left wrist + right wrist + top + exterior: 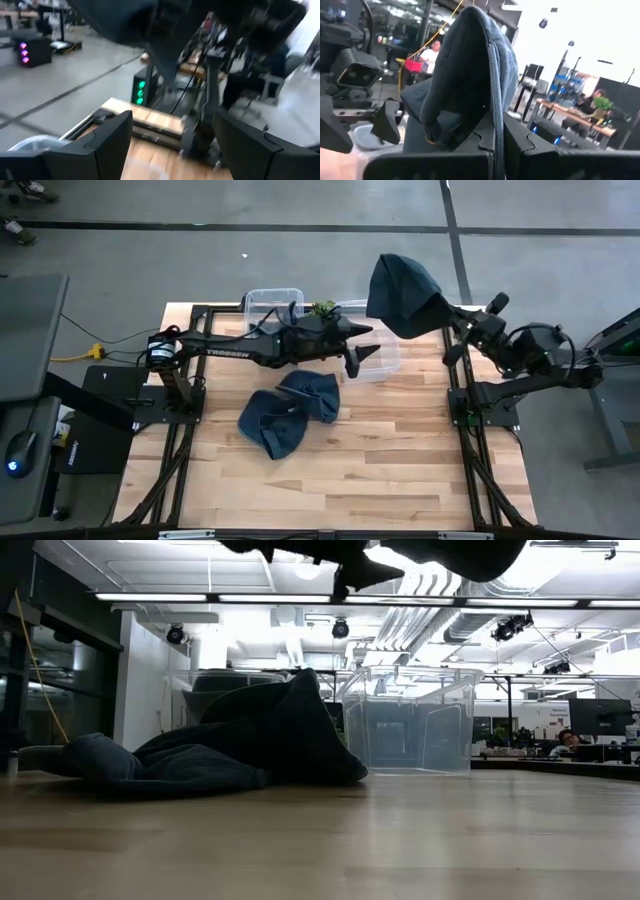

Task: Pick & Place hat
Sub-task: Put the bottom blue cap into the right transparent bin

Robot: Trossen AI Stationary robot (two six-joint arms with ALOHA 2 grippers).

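A dark blue denim hat hangs in the air over the table's far edge, right of the middle, held by my right gripper, which is shut on it; the right wrist view shows the hat filling the frame above the gripper. Two more blue hats lie crumpled together mid-table, and the low view shows this pile resting on the wood. My left gripper hovers open above a clear bin, touching nothing; its fingers stand wide apart. My right gripper pinches an edge of the hat's cloth between its two fingers, coming roughly level from the table's right side. The hat is lifted clear of the table and bulges out beyond the fingertips, slack; how many layers are pinched I cannot tell.
A second clear bin stands at the far edge, left of the first; in the low view a bin stands behind the hat pile. A small green plant sits between the bins. Bare wood covers the near half of the table.
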